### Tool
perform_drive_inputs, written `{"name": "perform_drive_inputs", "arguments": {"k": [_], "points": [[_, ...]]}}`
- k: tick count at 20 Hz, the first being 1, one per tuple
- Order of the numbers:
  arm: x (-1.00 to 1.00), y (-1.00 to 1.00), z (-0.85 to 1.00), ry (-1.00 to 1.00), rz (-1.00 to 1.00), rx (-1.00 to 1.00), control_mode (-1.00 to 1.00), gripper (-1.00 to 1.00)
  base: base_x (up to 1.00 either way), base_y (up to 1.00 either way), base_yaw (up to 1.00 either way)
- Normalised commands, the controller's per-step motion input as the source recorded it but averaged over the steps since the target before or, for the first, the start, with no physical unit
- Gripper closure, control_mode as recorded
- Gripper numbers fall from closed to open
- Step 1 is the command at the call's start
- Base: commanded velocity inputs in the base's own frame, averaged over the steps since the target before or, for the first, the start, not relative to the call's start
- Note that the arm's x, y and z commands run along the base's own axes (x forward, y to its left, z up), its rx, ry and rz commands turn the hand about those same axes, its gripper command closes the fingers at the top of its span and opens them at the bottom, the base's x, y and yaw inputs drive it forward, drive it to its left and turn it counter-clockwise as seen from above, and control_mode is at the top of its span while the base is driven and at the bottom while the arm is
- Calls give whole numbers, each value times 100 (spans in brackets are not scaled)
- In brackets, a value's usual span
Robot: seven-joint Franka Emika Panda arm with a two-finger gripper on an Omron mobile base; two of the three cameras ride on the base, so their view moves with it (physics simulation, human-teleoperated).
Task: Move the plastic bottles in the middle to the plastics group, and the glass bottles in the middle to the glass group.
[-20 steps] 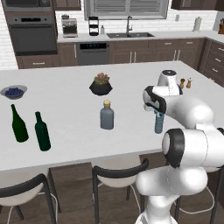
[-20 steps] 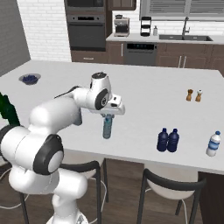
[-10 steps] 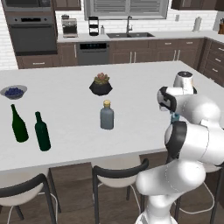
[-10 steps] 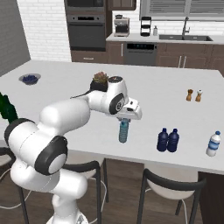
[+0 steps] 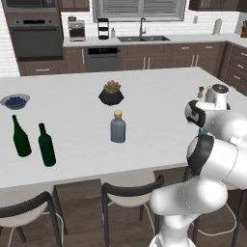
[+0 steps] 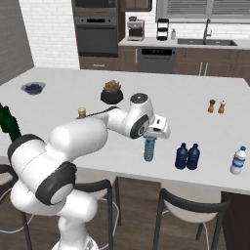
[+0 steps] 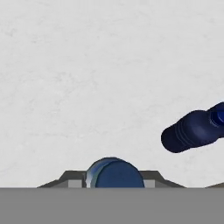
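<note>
Gripper (image 6: 151,138) clamped on cap of pale blue plastic bottle (image 6: 149,149), hanging upright at centre of right base view, base just above counter (image 6: 205,132). Navy bottle pair (image 6: 187,156) just right of it; set-down goes beside them. White-labelled bottle (image 6: 238,160) farther right.

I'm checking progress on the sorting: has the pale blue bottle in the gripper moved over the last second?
Yes. In the right base view the pale blue bottle, held by the gripper, has travelled right, closer to the two navy bottles.
</note>
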Motion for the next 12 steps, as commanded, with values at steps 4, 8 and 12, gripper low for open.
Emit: {"name": "perform_drive_inputs", "arguments": {"k": [4, 8, 12], "points": [[-4, -27, 17, -1, 0, 0, -100, 100, 0, 0, 0], [0, -3, 13, 1, 0, 0, -100, 100, 0, 0, 0], [0, -14, -1, 6, 0, 0, -100, 100, 0, 0, 0]]}}
